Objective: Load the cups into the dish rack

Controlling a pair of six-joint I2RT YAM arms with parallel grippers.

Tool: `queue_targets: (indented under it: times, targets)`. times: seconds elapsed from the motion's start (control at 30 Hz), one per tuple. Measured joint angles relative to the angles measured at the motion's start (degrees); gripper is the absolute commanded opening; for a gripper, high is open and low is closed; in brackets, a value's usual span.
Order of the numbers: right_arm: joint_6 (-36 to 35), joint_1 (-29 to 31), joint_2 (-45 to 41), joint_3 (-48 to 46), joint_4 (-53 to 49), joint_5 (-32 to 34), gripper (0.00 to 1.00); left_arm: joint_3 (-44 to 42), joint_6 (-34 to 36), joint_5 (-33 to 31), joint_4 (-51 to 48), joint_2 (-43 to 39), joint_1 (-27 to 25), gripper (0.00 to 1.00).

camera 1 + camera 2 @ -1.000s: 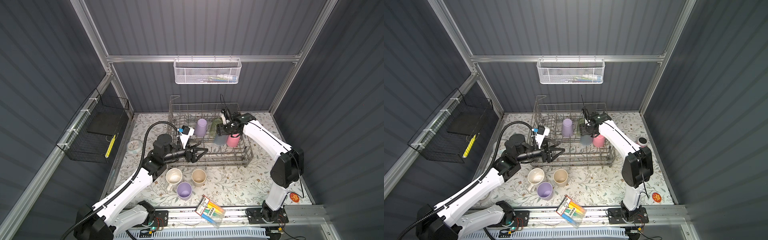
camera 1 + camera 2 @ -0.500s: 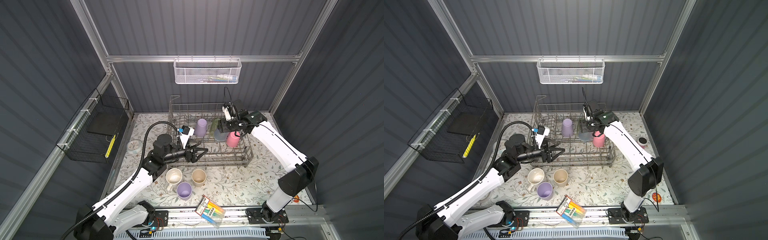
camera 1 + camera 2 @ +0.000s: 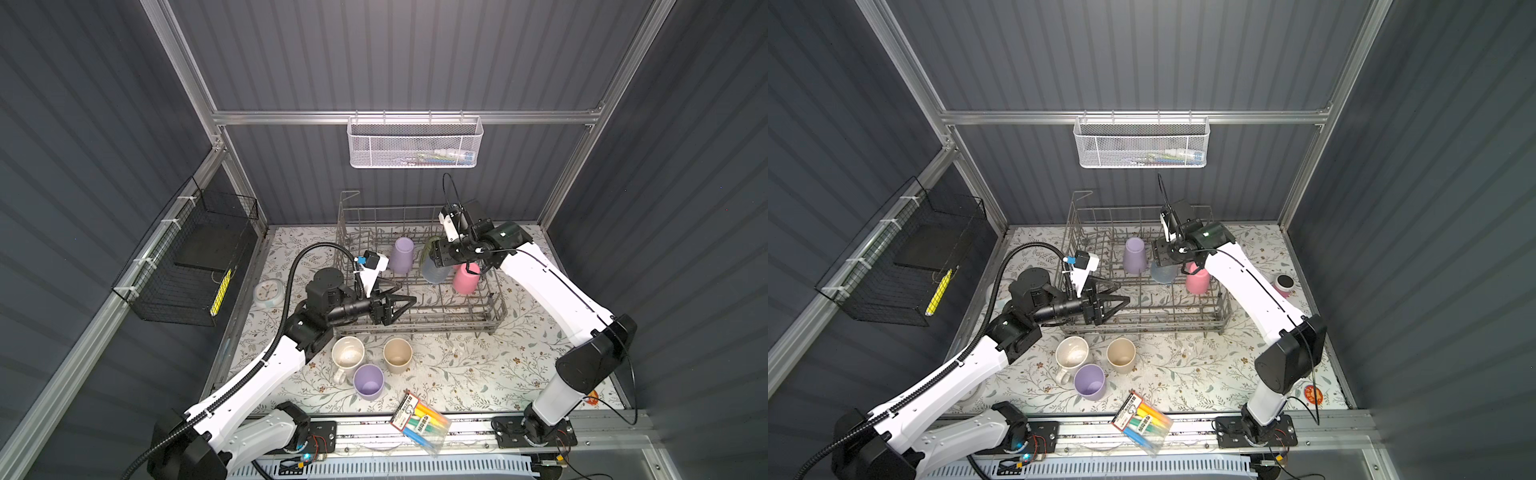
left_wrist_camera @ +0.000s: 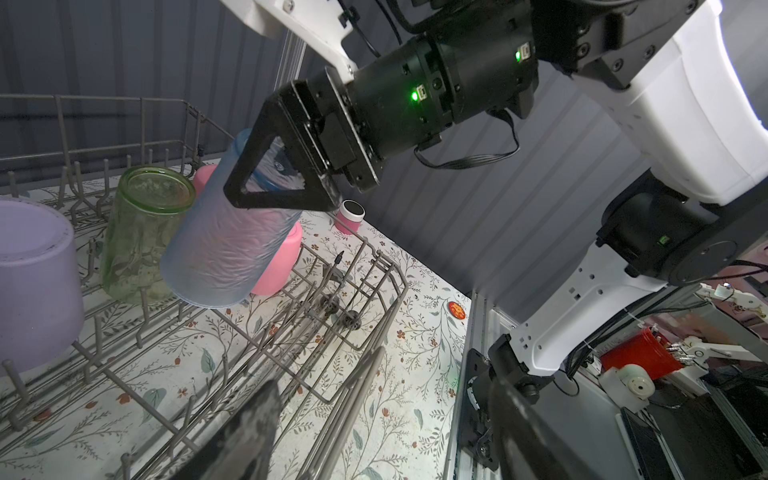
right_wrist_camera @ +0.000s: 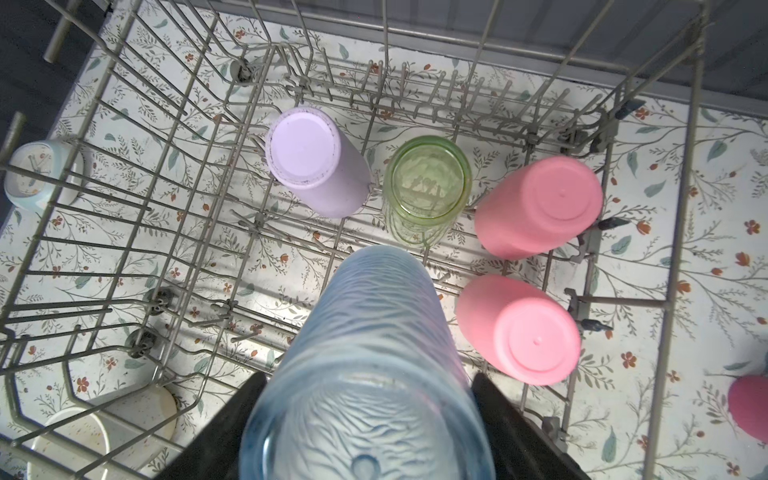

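**Right arm.** The right end effector point(image 3: 435, 262) is clamped on the translucent blue cup point(image 5: 374, 353) near its closed base. The right wrist view shows one finger on each side of the cup. The cup is carried mouth down and tilted, inside the dish rack point(image 3: 457, 322). It sits in the front row, just beside the front pink cup point(image 5: 523, 328) and in front of the green tumbler point(image 5: 428, 183). Gripping near the base leaves the open rim free to pass over the upright tines, which is judged to be the reason for this hold. The left wrist view does not show whether the rim touches the wire floor.

**Rack contents.** Four cups stand inverted in the rack: the lilac cup point(image 3: 402, 255), the green tumbler, the front pink cup and the back pink cup point(image 5: 540, 203). Mouth-down placement probably lets each cup drain and lets the tines steady it. The blue cup is held in the same orientation.

**Left arm.** The left end effector point(image 3: 408, 291) has its jaws spread and holds nothing. It hovers over the near-left part of the rack, well apart from the right arm, probably to keep clear of the placement.

**Remaining cups.** Three cups stand mouth up on the table point(image 3: 478, 374) in front of the rack:
- the cream mug point(image 3: 348, 355)
- the beige cup point(image 3: 397, 354)
- the second lilac cup point(image 3: 368, 381)

Each will probably need inverting before loading. The task is judged a little past halfway.
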Motion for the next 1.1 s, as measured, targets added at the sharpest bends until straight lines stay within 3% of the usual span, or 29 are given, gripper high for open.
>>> queue_targets:
  times: [1.1]
  targets:
    - [-0.2,0.4,9.3,5.1,0.1,-0.5,0.47,0.0,0.7,-0.2,-0.1,0.0,0.0,0.79]
